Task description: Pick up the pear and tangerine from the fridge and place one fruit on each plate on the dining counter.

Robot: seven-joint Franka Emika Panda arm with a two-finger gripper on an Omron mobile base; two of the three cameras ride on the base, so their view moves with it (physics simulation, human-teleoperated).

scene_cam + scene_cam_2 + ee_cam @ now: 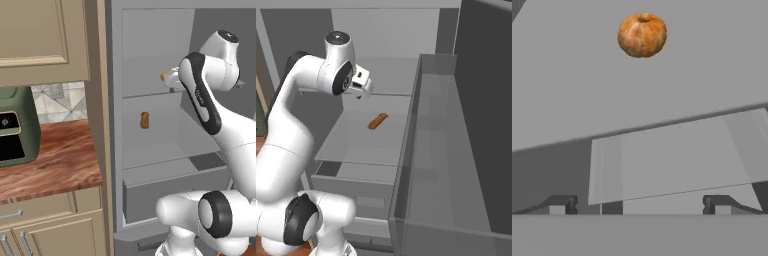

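Observation:
The fridge (150, 50) stands open, with grey shelves and a wide drawer (170, 192) pulled out a little. On its upper shelf rests the tangerine (642, 35), a small orange round fruit, also visible as the tangerine (163, 76) just past my hand. My gripper (639, 204) is open and empty, held level with that shelf's front edge, short of the fruit and apart from it. The pear, the plates and the dining counter are out of view.
A brown lumpy peanut-shaped item (144, 120) lies on the middle shelf, the same item (378, 120). The open fridge door (456, 150) with its bins stands to the right. A green appliance (15, 127) sits on the wood worktop (55, 160) under beige cupboards (40, 40).

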